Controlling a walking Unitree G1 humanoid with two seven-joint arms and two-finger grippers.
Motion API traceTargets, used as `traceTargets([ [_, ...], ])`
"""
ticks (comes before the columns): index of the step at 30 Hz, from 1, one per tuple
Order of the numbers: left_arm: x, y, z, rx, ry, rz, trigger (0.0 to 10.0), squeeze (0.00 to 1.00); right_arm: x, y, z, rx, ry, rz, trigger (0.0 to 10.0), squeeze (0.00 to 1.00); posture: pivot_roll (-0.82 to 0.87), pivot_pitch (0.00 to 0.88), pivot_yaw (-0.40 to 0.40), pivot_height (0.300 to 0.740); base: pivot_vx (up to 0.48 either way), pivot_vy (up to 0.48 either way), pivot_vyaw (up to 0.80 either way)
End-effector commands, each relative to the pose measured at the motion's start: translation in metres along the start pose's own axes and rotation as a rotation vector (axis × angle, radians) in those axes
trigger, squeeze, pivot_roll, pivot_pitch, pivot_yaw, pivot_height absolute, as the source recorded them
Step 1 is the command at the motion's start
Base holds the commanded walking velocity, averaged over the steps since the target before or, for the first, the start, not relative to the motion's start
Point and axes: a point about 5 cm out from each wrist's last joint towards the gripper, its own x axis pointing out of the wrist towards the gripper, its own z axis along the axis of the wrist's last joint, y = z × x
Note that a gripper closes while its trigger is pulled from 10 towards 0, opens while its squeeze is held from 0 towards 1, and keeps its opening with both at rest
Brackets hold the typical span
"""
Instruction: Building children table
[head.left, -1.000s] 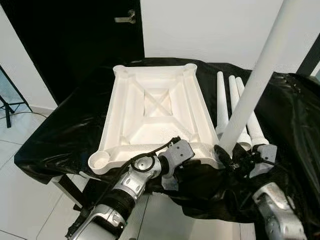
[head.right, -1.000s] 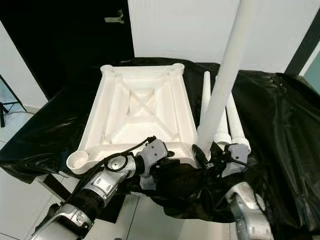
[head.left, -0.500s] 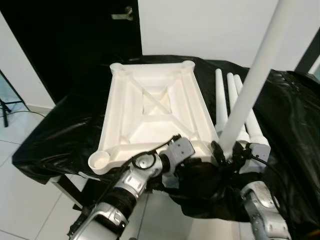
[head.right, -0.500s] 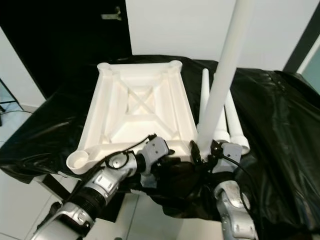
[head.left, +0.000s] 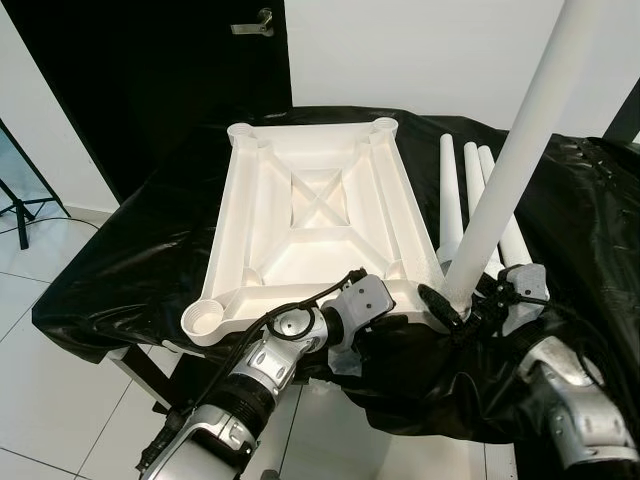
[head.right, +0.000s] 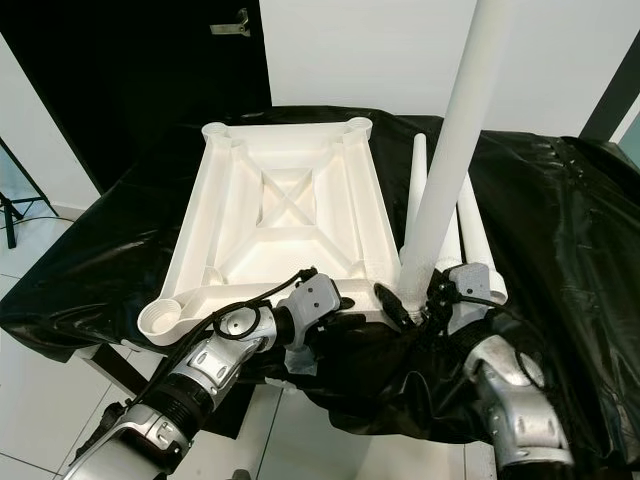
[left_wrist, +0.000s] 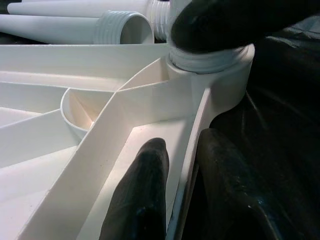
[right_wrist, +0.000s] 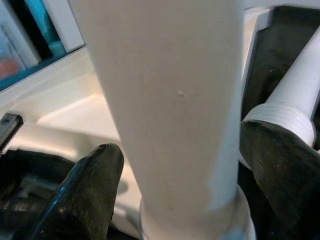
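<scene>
Standing upright at the lower right of the frame, the long white plastic table leg (head.left: 505, 165) sits in the near corner socket of the upturned white plastic tabletop (head.left: 320, 225), which lies at centre on the black plastic sheet (head.left: 140, 265). It looks light, stiff and smooth, so slippery; best held low, near its threaded end. The right gripper (head.left: 470, 300) has its fingers (right_wrist: 97, 175) spread either side of the leg's base; contact is unclear. The left gripper (left_wrist: 185, 165) pinches the tabletop's rim wall, steadying it. Three spare white legs (head.left: 470, 200) lie alongside.
</scene>
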Motion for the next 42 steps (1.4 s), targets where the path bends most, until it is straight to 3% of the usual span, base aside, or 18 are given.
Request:
traceTargets([
  [1, -0.002, -0.016, -0.027, -0.064, 0.104, -0.089, 10.0, 0.00, 0.001, 0.005, -0.006, 0.037, 0.030, 0.079, 10.0, 0.00, 0.19, 0.000, -0.011, 0.740, 0.000, 0.000, 0.00],
  [5, -0.002, -0.016, -0.027, -0.064, 0.104, -0.088, 10.0, 0.00, -0.001, 0.004, -0.008, 0.050, 0.054, 0.128, 9.6, 0.00, 0.20, 0.000, -0.015, 0.740, 0.000, 0.000, 0.00],
  [6, -0.002, -0.016, -0.026, -0.063, 0.103, -0.086, 10.0, 0.00, -0.002, 0.004, -0.008, 0.066, 0.054, 0.153, 0.0, 0.00, 0.20, 0.000, -0.015, 0.740, 0.000, 0.000, 0.00],
  [10, -0.004, -0.015, -0.028, -0.066, 0.104, -0.078, 10.0, 0.00, -0.003, -0.003, -0.008, 0.097, 0.062, 0.166, 0.0, 0.00, 0.21, 0.000, -0.016, 0.740, 0.000, 0.000, 0.00],
  [16, -0.004, -0.016, -0.028, -0.068, 0.106, -0.078, 10.0, 0.00, -0.005, 0.003, -0.015, 0.140, 0.072, 0.152, 0.0, 0.00, 0.21, 0.000, -0.015, 0.740, 0.000, 0.000, 0.00],
  [21, -0.004, -0.016, -0.028, -0.068, 0.105, -0.078, 10.0, 0.00, 0.002, 0.025, -0.020, 0.199, -0.090, -0.208, 0.0, 0.00, 0.21, 0.000, -0.019, 0.740, 0.000, 0.000, 0.00],
  [22, -0.004, -0.016, -0.028, -0.068, 0.105, -0.078, 10.0, 0.00, 0.002, 0.025, -0.020, 0.199, -0.090, -0.208, 0.0, 0.00, 0.21, 0.000, -0.019, 0.740, 0.000, 0.000, 0.00],
  [24, -0.003, -0.016, -0.028, -0.068, 0.105, -0.077, 10.0, 0.00, 0.002, 0.030, -0.022, 0.204, -0.115, -0.370, 0.0, 0.00, 0.22, 0.000, -0.020, 0.740, 0.000, 0.000, 0.00],
  [27, -0.003, -0.016, -0.027, -0.068, 0.104, -0.076, 10.0, 0.00, 0.001, 0.031, -0.024, 0.215, -0.120, -0.503, 0.0, 0.00, 0.22, 0.000, -0.019, 0.740, 0.000, 0.000, 0.00],
  [29, -0.004, -0.015, -0.027, -0.066, 0.106, -0.077, 10.0, 0.00, -0.002, 0.019, -0.027, 0.218, -0.110, -0.646, 0.0, 0.00, 0.21, 0.000, -0.015, 0.740, 0.000, 0.000, 0.00],
  [34, -0.002, -0.015, -0.026, -0.060, 0.105, -0.086, 10.0, 0.00, 0.002, 0.019, -0.025, 0.212, -0.118, -0.653, 0.0, 0.00, 0.20, 0.000, -0.010, 0.740, 0.000, 0.000, 0.00],
  [35, -0.002, -0.015, -0.025, -0.058, 0.104, -0.086, 10.0, 0.00, 0.005, 0.022, -0.024, 0.199, -0.115, -0.634, 2.6, 0.00, 0.20, 0.000, -0.010, 0.740, 0.000, 0.000, 0.00],
  [37, -0.001, -0.014, -0.025, -0.058, 0.103, -0.086, 10.0, 0.00, 0.006, 0.024, -0.024, 0.188, -0.113, -0.621, 2.6, 0.00, 0.20, 0.000, -0.010, 0.740, 0.000, 0.000, 0.00],
  [38, -0.001, -0.014, -0.025, -0.057, 0.103, -0.087, 10.0, 0.00, 0.008, 0.025, -0.024, 0.175, -0.101, -0.600, 10.0, 0.00, 0.20, 0.000, -0.008, 0.740, 0.000, 0.000, 0.00],
  [39, -0.001, -0.014, -0.024, -0.056, 0.103, -0.087, 10.0, 0.00, 0.009, 0.025, -0.024, 0.164, -0.093, -0.593, 10.0, 0.00, 0.20, 0.000, -0.008, 0.740, 0.000, 0.000, 0.00],
  [40, 0.000, -0.014, -0.024, -0.055, 0.103, -0.087, 10.0, 0.00, 0.010, 0.026, -0.022, 0.164, -0.102, -0.565, 10.0, 0.82, 0.20, 0.000, -0.007, 0.740, 0.000, 0.000, 0.00],
  [41, 0.000, -0.014, -0.024, -0.055, 0.103, -0.088, 10.0, 0.00, 0.011, 0.026, -0.021, 0.166, -0.110, -0.545, 10.0, 0.82, 0.20, 0.000, -0.007, 0.740, 0.000, 0.000, 0.00],
  [42, -0.001, -0.014, -0.025, -0.056, 0.104, -0.088, 10.0, 0.00, 0.012, 0.026, -0.020, 0.163, -0.113, -0.508, 10.0, 1.00, 0.20, 0.000, -0.006, 0.740, 0.000, 0.000, 0.00],
])
